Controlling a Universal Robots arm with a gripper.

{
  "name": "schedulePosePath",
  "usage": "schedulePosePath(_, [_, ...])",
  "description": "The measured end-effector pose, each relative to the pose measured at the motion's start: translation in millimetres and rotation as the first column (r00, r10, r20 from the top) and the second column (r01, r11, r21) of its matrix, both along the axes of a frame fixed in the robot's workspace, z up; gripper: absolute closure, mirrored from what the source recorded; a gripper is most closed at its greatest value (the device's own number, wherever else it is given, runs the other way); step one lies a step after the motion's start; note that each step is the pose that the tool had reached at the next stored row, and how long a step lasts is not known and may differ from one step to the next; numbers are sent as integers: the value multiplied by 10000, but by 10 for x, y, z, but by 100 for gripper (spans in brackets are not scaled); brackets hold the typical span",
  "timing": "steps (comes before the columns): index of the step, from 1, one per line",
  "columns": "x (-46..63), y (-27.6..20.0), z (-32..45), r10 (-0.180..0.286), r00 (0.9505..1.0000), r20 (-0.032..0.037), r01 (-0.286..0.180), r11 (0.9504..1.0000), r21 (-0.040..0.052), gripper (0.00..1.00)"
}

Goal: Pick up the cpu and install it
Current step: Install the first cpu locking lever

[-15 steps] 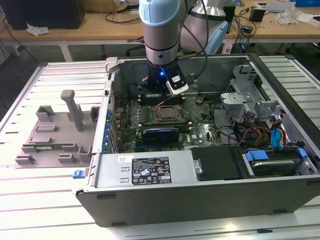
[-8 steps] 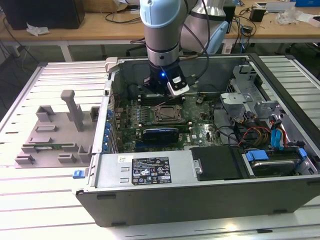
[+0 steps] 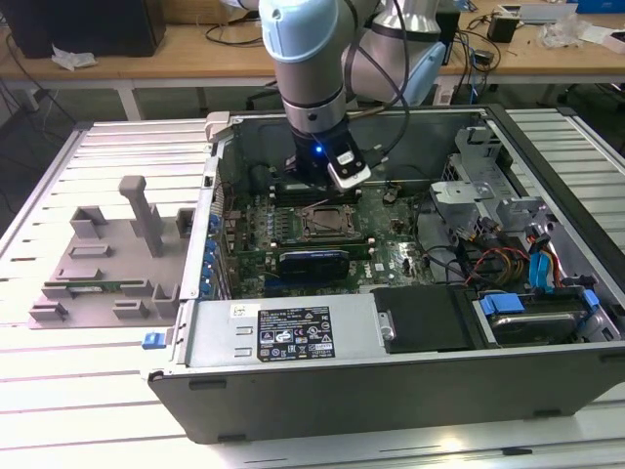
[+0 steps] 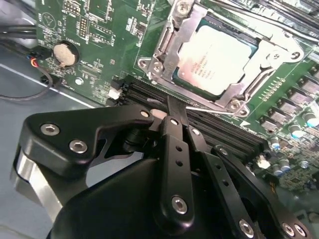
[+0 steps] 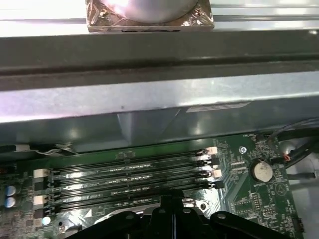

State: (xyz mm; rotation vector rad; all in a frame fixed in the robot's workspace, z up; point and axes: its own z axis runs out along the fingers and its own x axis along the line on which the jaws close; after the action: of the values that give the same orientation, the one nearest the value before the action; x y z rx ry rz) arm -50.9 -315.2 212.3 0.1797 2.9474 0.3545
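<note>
Second wrist view: cpu [image 4: 215, 60] seated in socket [image 4: 164, 50]; pincer [image 4: 175, 112] apparently closed, empty.

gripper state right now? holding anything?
Gripper: shut, holding nothing; the cpu sits in the socket on the motherboard.

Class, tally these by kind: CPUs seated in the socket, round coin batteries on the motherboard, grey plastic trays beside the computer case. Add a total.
cpu: 1
coin battery: 1
grey plastic tray: 1
Total: 3
</note>
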Motion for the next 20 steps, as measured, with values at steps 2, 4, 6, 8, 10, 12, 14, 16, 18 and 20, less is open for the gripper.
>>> schedulePosePath(2, [-50, 0, -21, -3, 10000, 61, 3, 10000, -1, 89])
schedulePosePath(4, [-73, 1, -31, -5, 10000, 69, 5, 10000, -1, 89])
schedulePosePath(6, [-78, 6, -36, -13, 10000, 69, 13, 10000, 0, 89])
schedulePosePath(8, [-83, 27, -40, -67, 10000, 68, 67, 10000, 0, 89])
schedulePosePath(10, [-83, 44, -41, -137, 9999, 68, 137, 9999, -1, 89])
schedulePosePath(12, [-83, 48, -44, -192, 9998, 70, 192, 9998, -21, 89])
schedulePosePath(14, [-83, 49, -50, -243, 9997, 70, 244, 9997, -42, 89])
schedulePosePath(16, [-86, 49, -78, -486, 9988, 76, 486, 9988, -51, 89])
schedulePosePath(18, [-86, 49, -94, -659, 9978, 80, 659, 9978, -51, 89])
schedulePosePath(20, [-87, 56, -102, -796, 9968, 80, 796, 9968, -52, 89])
